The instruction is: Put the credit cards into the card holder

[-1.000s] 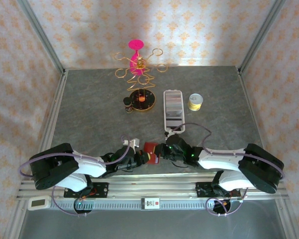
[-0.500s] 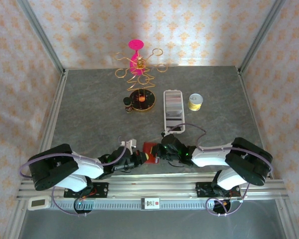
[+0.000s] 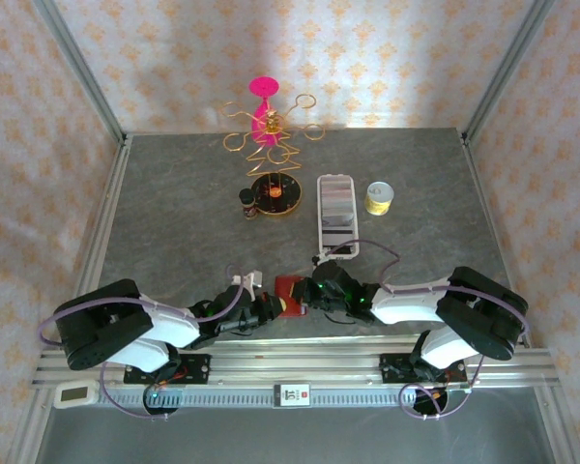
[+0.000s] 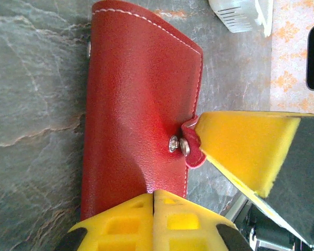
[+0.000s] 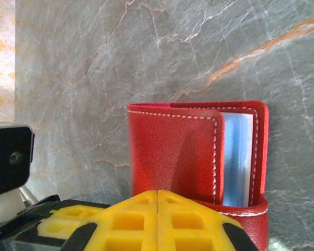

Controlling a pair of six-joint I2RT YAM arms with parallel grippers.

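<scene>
The left claw lies low at the near edge of the desk. Its yellow fingers are pressed together against one short edge of the red card holder. The holder lies folded over on the desk between the two arms. The right claw is closed too, one fingertip touching the holder's snap tab; whether it pinches the tab I cannot tell. A pale blue edge shows inside the fold. Farther back lies a white perforated tray, with a yellow-labelled can just beside it.
</scene>
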